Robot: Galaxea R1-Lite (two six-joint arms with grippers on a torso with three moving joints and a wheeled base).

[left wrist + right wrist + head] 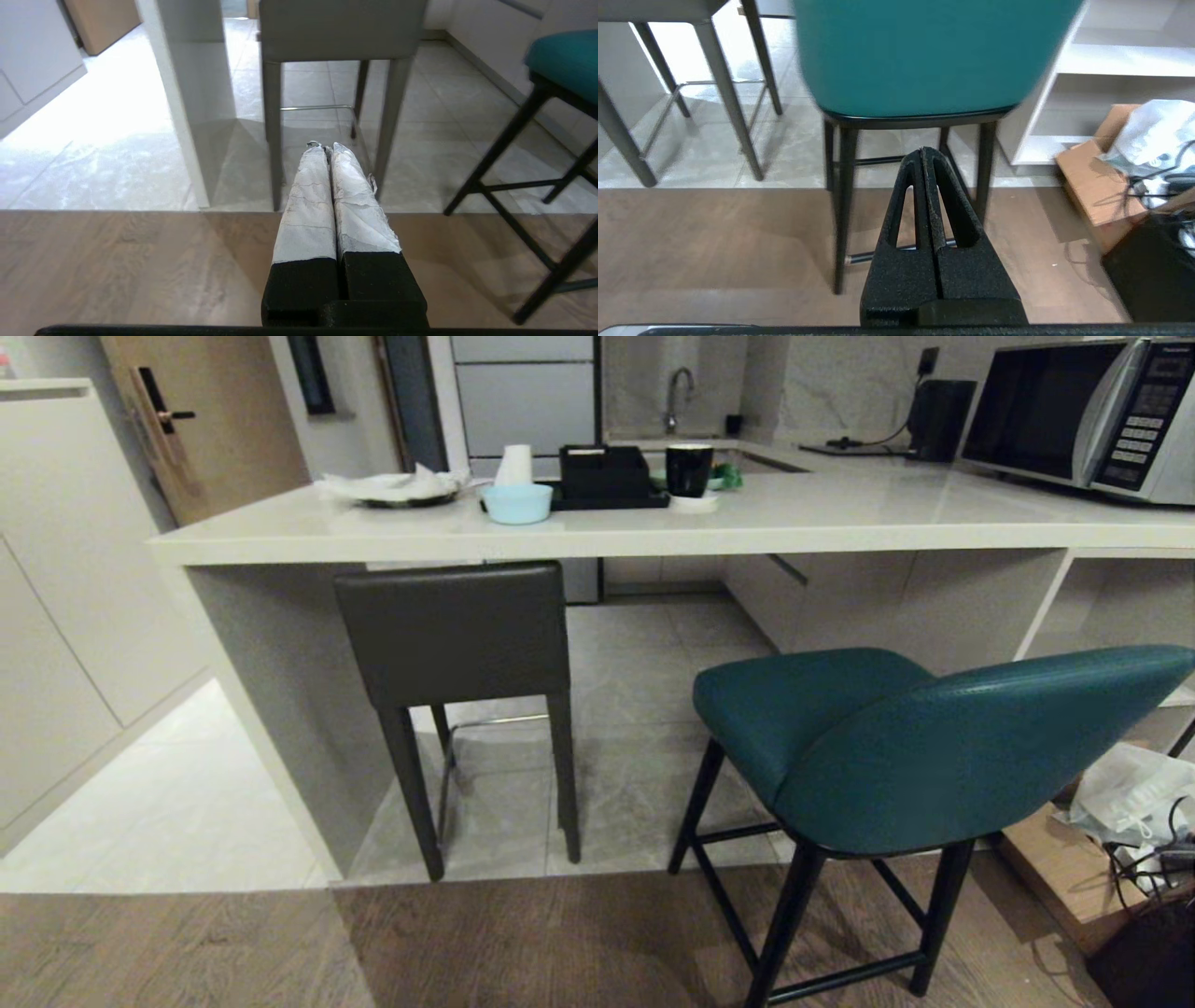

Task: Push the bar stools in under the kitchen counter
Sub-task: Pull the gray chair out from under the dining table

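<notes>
My two grippers, left (325,148) and right (923,151), were pressed closed, empty, short of the off-white stone kitchen counter (653,527); the boxy grey leather stool (455,635) sat under it, the teal curved-back stool (934,747) outside.

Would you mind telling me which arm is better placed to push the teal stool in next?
Probably the right: its shut hand points straight at the teal stool, while the left hand faces the grey stool.

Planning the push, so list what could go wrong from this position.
1. The teal stool stands clear of the kitchen counter on thin black legs; a high push on its curved back might tip it.
2. The cardboard box and cables lie near it and could snag.
</notes>
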